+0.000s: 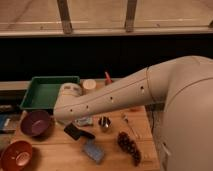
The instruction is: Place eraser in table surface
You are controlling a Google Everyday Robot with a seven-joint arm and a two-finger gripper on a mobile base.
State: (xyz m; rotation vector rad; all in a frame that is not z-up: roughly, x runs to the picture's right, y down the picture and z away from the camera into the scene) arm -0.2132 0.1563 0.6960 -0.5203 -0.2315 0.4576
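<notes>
The gripper is hidden behind the arm (115,95) at centre left; an orange bowl (16,155) is cut off at lower left.
</notes>
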